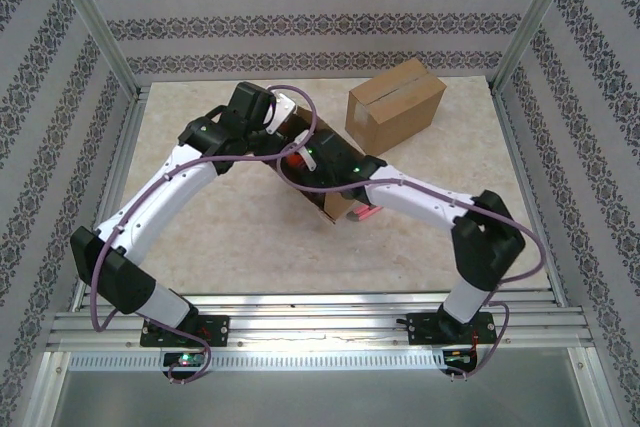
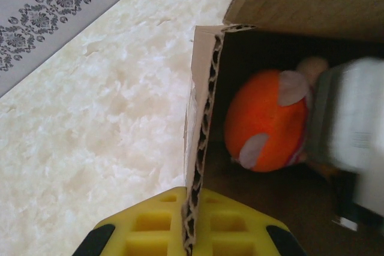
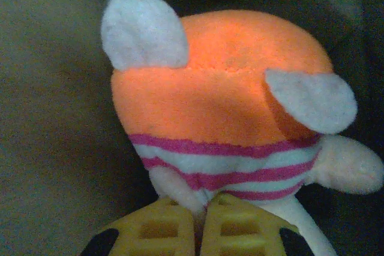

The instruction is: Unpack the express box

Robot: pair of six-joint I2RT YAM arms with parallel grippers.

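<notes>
The box (image 1: pixel 330 202) lies open near the middle of the table (image 1: pixel 230 237), mouth upward, with the orange toy (image 3: pixel 222 100) inside it. The left gripper (image 2: pixel 189 235) is pinched tight on the edge of the box's cardboard wall (image 2: pixel 201 118), and that hold looks worth keeping firm so the box doesn't slide when the toy comes out. The right gripper (image 3: pixel 201 217) is closed on the toy's pale lower end, just under the striped band. It's a thin, soft bit of plush, so I'd draw it out slowly and straight up, watching that the head doesn't snag on the wall or the upper flap. The inside is tight and dark, with little room to turn. Outside, the table's near edge and left side are open for setting the toy down. A second box (image 1: pixel 395 105) sits closed at the far right corner.
</notes>
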